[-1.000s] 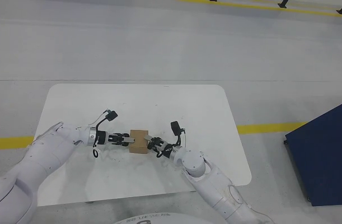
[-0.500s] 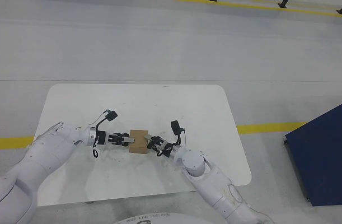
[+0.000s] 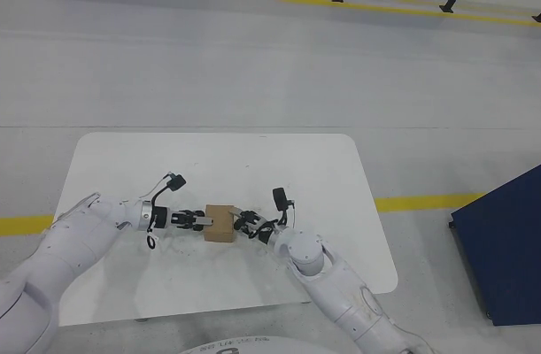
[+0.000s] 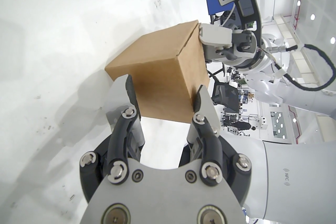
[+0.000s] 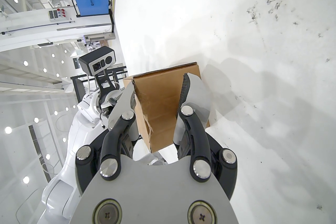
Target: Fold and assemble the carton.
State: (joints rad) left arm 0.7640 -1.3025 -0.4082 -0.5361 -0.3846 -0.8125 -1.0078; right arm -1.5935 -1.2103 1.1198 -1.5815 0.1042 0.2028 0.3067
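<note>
Near table [image 3: 111, 177] centre, brown carton [image 3: 220, 223] rests on surface; left gripper [image 3: 200, 220] clamps its 9 o'clock end; right gripper [image 3: 243, 225] is part open at 3 o'clock wall.

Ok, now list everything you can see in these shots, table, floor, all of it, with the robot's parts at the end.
carton: one, brown, near the middle of the table, between the two grippers.
table: one, white with rounded corners, under the carton.
floor lines: two, yellow, on the grey floor, one passing the table's sides and one far beyond it.
blue panel: one, blue, on the floor past the table on the right arm's side.
left gripper: one, black and grey, fingers closed on one end of the carton.
right gripper: one, black and grey, fingers part open at the opposite end of the carton.
</note>
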